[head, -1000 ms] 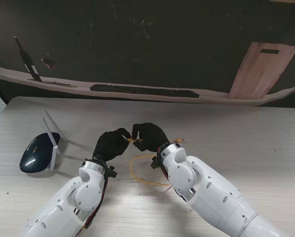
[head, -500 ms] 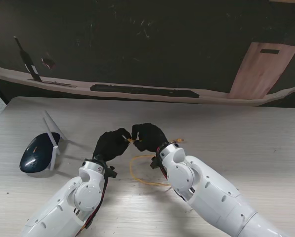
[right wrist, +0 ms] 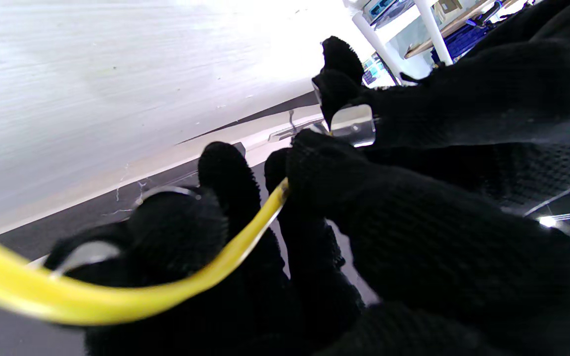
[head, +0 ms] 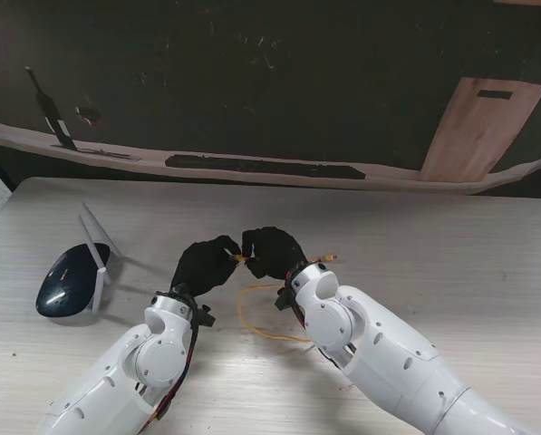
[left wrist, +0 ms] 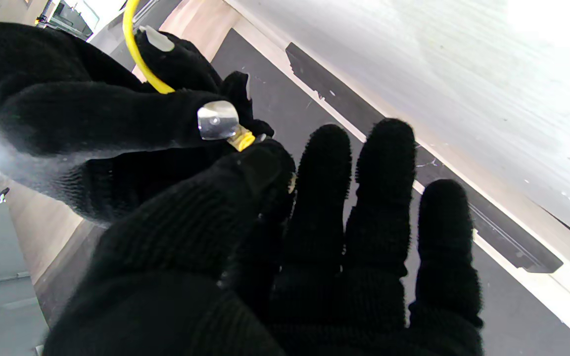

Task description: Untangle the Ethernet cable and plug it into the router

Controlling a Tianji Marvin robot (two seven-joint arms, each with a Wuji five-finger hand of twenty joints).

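- Pinching the yellow cable (head: 268, 319) end between them, both robot hands meet at the middle of the frame, so the plug can pass across.
- Left robot hand (head: 204, 264): thumb on the plug, other fingers spread.
- Right robot hand (head: 272, 251): curled around the cable.
- Router (head: 64, 280) waits at the left on the bench (head: 451, 263), well apart.

Pale wood-grain table (head: 451, 263) before a dark backdrop (head: 279, 82), a light-brown panel (head: 477, 131) at right.
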